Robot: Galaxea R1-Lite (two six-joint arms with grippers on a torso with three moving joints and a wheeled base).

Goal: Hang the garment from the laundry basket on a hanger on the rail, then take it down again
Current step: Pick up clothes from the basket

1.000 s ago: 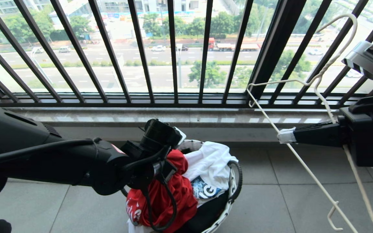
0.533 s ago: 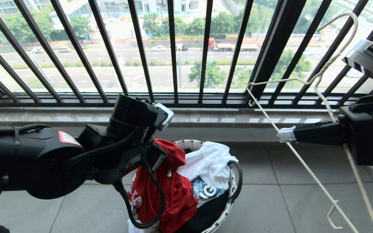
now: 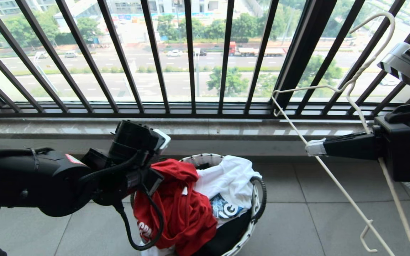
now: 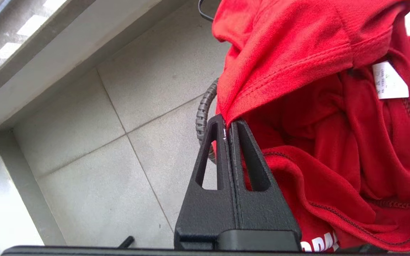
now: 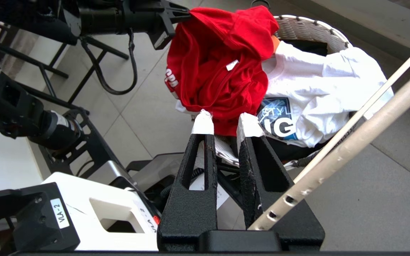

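Note:
The red garment (image 3: 180,209) hangs bunched over the left rim of the laundry basket (image 3: 208,158), partly lifted out of it. My left gripper (image 4: 227,124) is shut on a fold of its hem; in the head view the black wrist hides those fingers. The garment (image 5: 222,60) shows a white neck label and part of its white lettering. My right gripper (image 3: 313,148), with white-taped tips, is held out at the right and is shut on the white hanger (image 3: 333,177), which is wedged low between its fingers. The rail is out of view.
A white T-shirt with a blue print (image 3: 233,177) and a black garment (image 3: 226,234) lie in the basket. The black barred window railing (image 3: 190,71) and a stone sill (image 3: 226,128) run close behind it. Grey floor tiles lie all round.
My left arm has swung left and back toward me, dragging the red garment up and over the basket's left rim. The right arm and the hanger have stayed still.

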